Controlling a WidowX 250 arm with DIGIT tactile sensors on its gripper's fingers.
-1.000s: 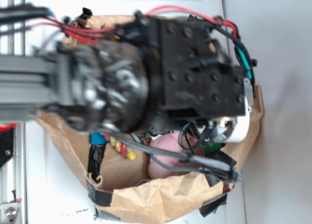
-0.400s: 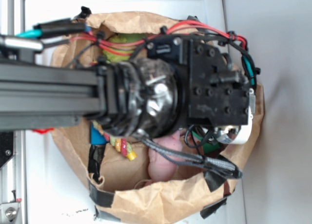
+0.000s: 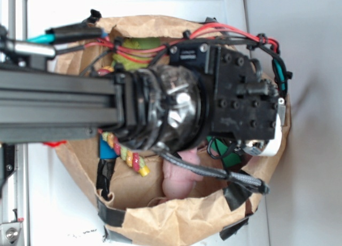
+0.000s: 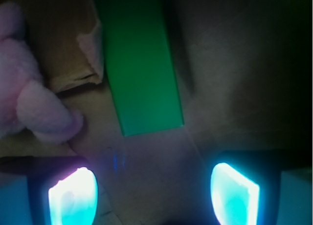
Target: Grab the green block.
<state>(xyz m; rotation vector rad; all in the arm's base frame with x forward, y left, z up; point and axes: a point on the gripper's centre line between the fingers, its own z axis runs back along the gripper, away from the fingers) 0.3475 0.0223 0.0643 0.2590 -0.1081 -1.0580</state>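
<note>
The green block [image 4: 140,63] lies flat on the brown paper floor of the bag, long and smooth, its near end just above the space between my fingers. In the exterior view only a sliver of the green block [image 3: 228,157] shows under the wrist. My gripper [image 4: 154,193] is open, its glowing cyan fingertips [image 4: 73,195] spread wide with bare paper between them, short of the block. In the exterior view the gripper's fingers are hidden beneath the black wrist housing [image 3: 240,104].
A pink plush toy [image 4: 24,95] lies left of the block, its foot close to my left finger. The brown paper bag wall [image 3: 176,216] rings everything. A lime-green plush [image 3: 138,47], a blue block [image 3: 106,148] and a multicoloured toy [image 3: 133,161] also sit inside.
The arm has swung right and dropped deeper into the bag, uncovering the lime-green plush at the back. The wrist now sits over the green block.
</note>
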